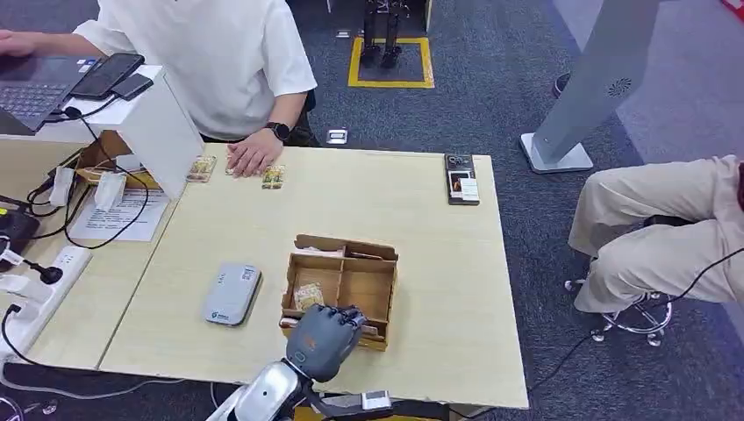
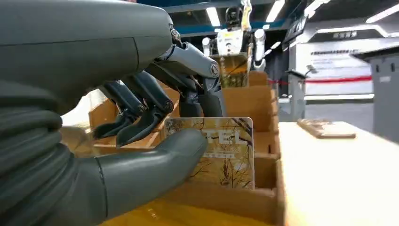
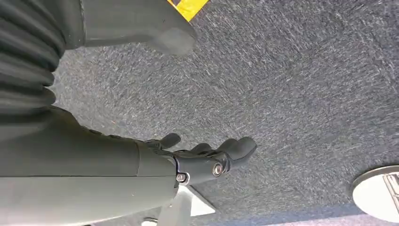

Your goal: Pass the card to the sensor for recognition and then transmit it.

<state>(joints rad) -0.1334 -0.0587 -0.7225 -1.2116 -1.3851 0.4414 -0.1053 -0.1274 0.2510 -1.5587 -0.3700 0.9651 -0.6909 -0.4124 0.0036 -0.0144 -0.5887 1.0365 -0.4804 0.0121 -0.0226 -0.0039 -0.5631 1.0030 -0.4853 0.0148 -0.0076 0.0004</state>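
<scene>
Pinching card (image 2: 226,150) in box (image 1: 368,285), left hand (image 1: 323,338); right hand (image 3: 141,165) fingers released

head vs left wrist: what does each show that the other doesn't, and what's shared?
Head view alone: the grey sensor on the table, two cards by a person's hand, and a seated person at the right. Left wrist view alone: the thumb pressed on the face of an upright card, with the fingers behind it. Shared: the left hand at the wooden box.
</scene>
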